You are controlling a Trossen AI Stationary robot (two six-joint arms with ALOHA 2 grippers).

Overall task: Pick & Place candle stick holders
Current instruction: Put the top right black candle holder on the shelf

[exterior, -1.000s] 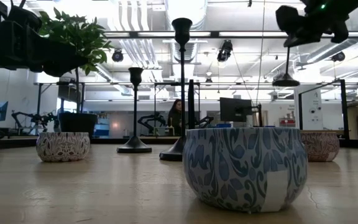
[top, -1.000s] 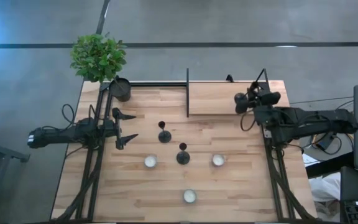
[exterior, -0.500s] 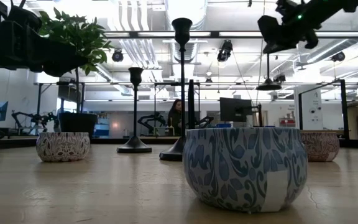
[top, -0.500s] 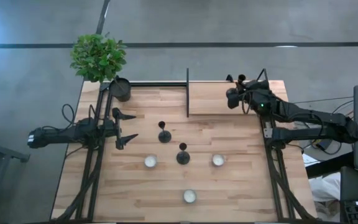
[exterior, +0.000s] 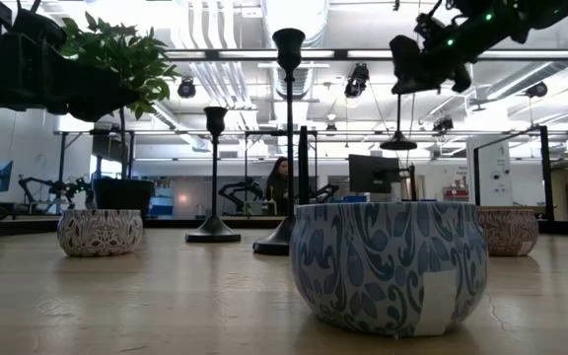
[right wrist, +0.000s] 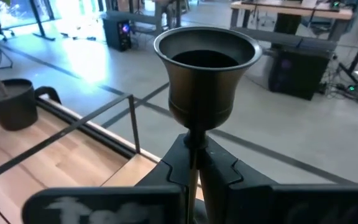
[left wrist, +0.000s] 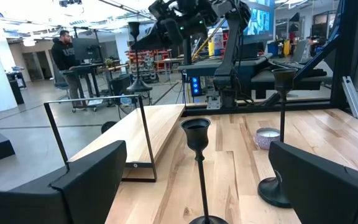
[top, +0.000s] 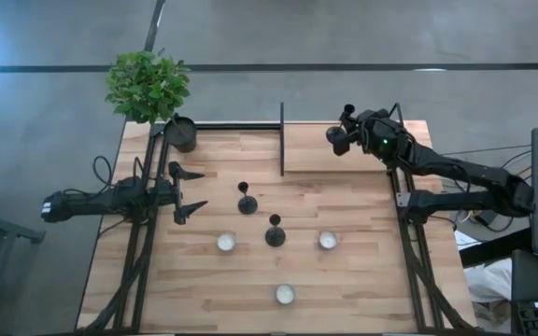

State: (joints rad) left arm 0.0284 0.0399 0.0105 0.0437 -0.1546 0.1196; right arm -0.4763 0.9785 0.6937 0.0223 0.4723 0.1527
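Observation:
Two black candle stick holders [top: 247, 203] [top: 275, 233] stand on their round bases mid-table; the left wrist view shows them too [left wrist: 197, 155] [left wrist: 282, 137]. A third holder [exterior: 399, 123] hangs in the air over the far right of the table, with my right gripper [top: 346, 129] shut on it. Its cup [right wrist: 207, 62] fills the right wrist view. My left gripper [top: 198, 192] waits open and level at the table's left edge, facing the two standing holders. My right gripper pinches the holder's thin stem [right wrist: 194, 144] just under the cup, between its two fingers [right wrist: 229, 177]. The fingers come nearly level from the table's right and lie across the stem. The holder is upright, its round base [exterior: 399, 145] hanging below, clear of the table.
Three patterned candle bowls [top: 226, 242] [top: 328, 240] [top: 285, 294] sit toward the near side. A leafy plant [top: 148, 86] in a dark pot [top: 181, 133] stands at the far left corner. A raised wooden shelf [top: 325, 161] with a black wire frame [top: 281, 138] lies under the held holder.
My right gripper has swung along the far edge toward the table's left, turning as it went and staying shut on the holder. The holder has travelled with it, upright and clear of the table.

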